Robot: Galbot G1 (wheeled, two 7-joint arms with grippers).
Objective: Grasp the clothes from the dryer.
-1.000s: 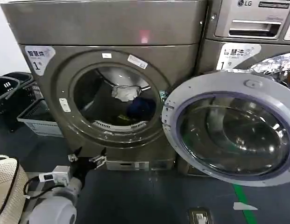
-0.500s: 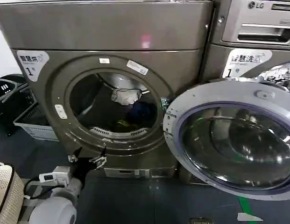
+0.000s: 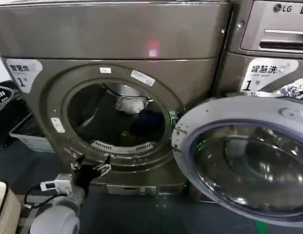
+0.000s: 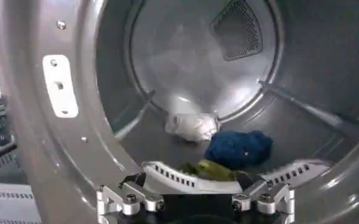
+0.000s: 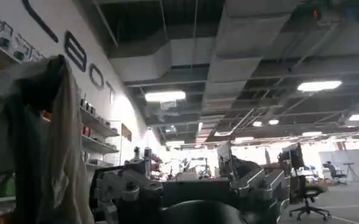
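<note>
So the left gripper point(image 3: 91, 164) sits wide open, holding nothing, just under the porthole of the big bronze-grey metal dryer point(image 3: 112, 44). The clothes are inside the drum: whitish-grey piece point(image 4: 191, 126), dark blue piece point(image 4: 238, 148), yellow-green piece point(image 4: 211, 170). The grey-rimmed glass door point(image 3: 249, 156) hangs open. Right gripper point(image 5: 185, 195) faces the room, fingers spread.

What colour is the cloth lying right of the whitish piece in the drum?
Dark blue cloth, clearest in the left wrist view.
</note>
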